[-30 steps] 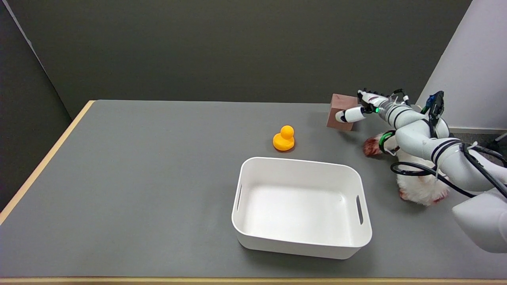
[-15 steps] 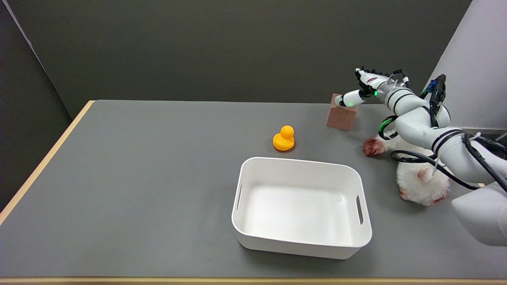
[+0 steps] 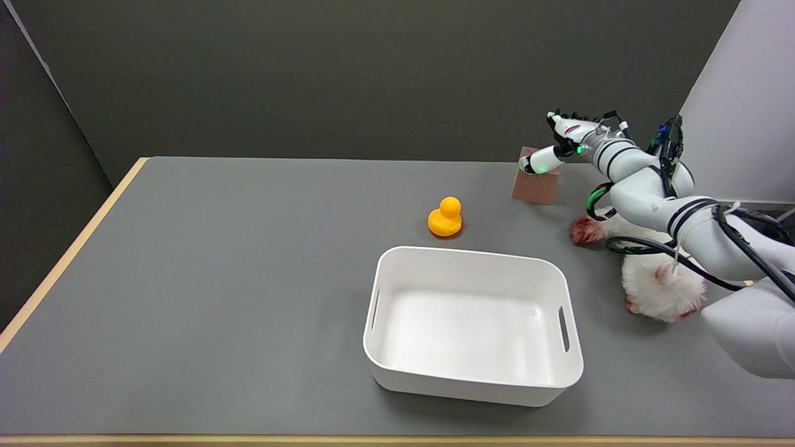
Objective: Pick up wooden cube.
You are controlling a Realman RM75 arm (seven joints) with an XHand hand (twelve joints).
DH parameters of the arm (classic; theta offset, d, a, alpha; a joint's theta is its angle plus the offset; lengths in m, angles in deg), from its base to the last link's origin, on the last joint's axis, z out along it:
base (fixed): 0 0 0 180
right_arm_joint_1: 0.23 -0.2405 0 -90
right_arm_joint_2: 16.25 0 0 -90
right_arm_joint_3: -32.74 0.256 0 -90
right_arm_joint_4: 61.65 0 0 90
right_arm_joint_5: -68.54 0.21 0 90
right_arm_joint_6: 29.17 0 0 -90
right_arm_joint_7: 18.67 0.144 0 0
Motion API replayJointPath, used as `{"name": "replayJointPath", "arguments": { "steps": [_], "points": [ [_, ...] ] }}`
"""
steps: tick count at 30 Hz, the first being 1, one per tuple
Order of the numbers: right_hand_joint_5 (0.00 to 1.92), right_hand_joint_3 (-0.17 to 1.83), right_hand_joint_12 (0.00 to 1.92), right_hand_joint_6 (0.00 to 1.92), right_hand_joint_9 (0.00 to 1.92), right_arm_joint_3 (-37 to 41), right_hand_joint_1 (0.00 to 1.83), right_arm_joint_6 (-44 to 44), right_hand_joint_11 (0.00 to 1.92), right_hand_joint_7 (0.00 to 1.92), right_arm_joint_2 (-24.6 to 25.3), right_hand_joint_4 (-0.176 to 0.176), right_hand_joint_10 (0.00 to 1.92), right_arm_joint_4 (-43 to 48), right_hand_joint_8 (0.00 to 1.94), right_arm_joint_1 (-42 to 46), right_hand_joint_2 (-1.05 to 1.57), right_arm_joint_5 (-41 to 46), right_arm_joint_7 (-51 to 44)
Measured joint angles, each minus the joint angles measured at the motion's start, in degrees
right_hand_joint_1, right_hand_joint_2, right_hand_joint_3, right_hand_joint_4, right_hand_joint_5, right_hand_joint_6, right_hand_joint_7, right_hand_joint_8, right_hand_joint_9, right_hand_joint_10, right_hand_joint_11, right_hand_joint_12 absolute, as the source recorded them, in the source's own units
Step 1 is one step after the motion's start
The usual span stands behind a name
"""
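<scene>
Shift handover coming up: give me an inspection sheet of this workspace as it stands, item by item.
Surface: grey table with a light wooden edge, no spills seen.
Job's things: wooden cube stands on the table near the far right edge, not lifted.
Clutter: yellow duck left of the cube; empty white bin nearer the camera; white plush toy with reddish patches, partly under the right arm.
Hands: right hand above the cube, one finger reaching over its top; whether it touches cannot be told. Left hand not seen.
Cables: black cables loop along the right arm and hang over the plush toy.
Surroundings: dark wall behind, pale panel at right.
</scene>
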State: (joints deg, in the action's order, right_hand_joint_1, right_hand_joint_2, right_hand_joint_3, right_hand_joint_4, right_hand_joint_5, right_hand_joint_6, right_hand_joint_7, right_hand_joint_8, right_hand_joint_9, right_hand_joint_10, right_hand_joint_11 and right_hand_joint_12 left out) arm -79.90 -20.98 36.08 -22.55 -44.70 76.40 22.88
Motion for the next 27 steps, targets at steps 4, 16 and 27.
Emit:
{"name": "replayJointPath", "arguments": {
  "steps": [4,16,27],
  "points": [
    [0.00,0.86,0.61,0.09,0.00,-1.22,0.45,0.00,0.00,0.00,0.34,-0.110,0.00,-1.31,0.00,-0.50,0.53,0.57,-0.01],
    [0.01,0.86,0.62,0.09,0.00,-3.35,0.43,0.00,0.00,0.00,0.87,-0.102,0.00,-3.00,0.00,-1.38,0.54,1.47,-0.04],
    [0.03,0.89,0.69,0.21,0.00,-4.73,0.49,0.00,0.00,0.00,1.13,-0.094,0.13,-4.24,0.11,-1.82,0.53,1.82,-0.06]
  ]
}}
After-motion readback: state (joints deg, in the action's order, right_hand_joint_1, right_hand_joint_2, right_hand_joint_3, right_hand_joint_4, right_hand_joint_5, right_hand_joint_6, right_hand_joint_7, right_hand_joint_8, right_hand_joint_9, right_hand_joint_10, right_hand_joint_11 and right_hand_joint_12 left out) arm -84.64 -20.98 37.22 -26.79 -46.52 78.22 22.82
